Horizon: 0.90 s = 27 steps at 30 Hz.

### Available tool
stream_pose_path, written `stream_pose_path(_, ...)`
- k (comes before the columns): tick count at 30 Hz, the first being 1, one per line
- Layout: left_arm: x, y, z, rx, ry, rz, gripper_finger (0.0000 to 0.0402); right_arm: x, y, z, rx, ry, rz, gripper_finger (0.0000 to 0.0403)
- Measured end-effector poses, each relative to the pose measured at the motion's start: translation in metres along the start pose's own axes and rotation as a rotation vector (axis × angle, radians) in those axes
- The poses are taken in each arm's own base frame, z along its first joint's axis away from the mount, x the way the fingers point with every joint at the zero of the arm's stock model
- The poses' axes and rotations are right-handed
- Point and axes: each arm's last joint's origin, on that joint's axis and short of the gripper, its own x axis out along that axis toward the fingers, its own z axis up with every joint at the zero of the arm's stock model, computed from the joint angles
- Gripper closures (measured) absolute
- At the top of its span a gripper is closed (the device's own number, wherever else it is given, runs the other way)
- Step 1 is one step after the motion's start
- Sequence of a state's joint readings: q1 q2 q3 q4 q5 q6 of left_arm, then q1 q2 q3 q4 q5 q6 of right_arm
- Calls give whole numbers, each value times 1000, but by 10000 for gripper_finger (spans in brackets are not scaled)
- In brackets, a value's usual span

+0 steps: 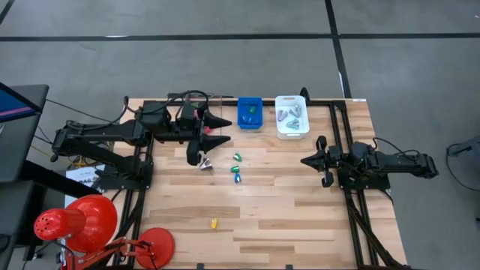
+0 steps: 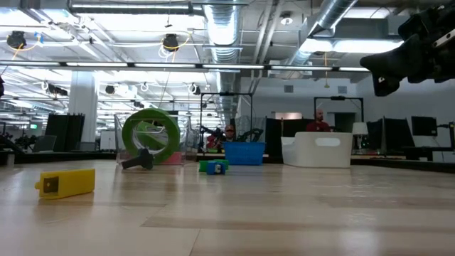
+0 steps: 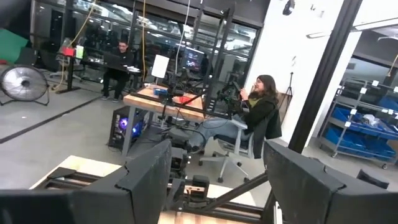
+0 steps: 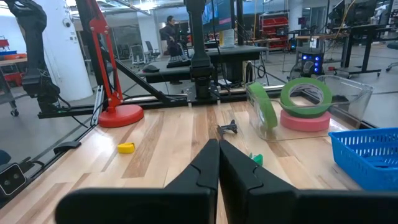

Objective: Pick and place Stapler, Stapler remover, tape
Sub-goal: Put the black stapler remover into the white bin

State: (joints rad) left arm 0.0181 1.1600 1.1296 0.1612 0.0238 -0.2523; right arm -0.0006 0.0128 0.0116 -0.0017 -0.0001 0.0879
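On the pale wood-plank surface [image 1: 285, 202], centre frame, small green and blue pieces [image 1: 237, 171] and a yellow block [image 1: 214, 223] lie loose, so sorting looks unfinished. Green and pink tape rolls [image 4: 303, 106] sit at the upper left by my part-open left claw [image 1: 221, 131]; my right claw [image 4: 217, 163], at right, is pressed closed and empty.

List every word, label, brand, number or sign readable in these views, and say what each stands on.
None can be read.
Yellow item: a dark patch on its end, no legible characters.
Green tape roll: no print visible.
Blue bin and white bin: no labels visible.
Papers beside the table's left edge: marks too small to read.
Background monitors in the left wrist view: too blurred to read.
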Motion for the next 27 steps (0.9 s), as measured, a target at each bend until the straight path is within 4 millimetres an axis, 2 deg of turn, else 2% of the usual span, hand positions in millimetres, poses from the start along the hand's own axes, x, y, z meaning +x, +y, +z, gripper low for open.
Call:
stream_pose_path(9,0,-2,-5,8,64,-79,156,0,0,0,0,0,0,403)
stream_pose_path(16,-2,-1,-19,2,232,-141,156,0,0,0,0,0,0,403)
stream_pose_path(27,-11,5,-44,144,494,-118,156,0,0,0,0,0,-1,403)
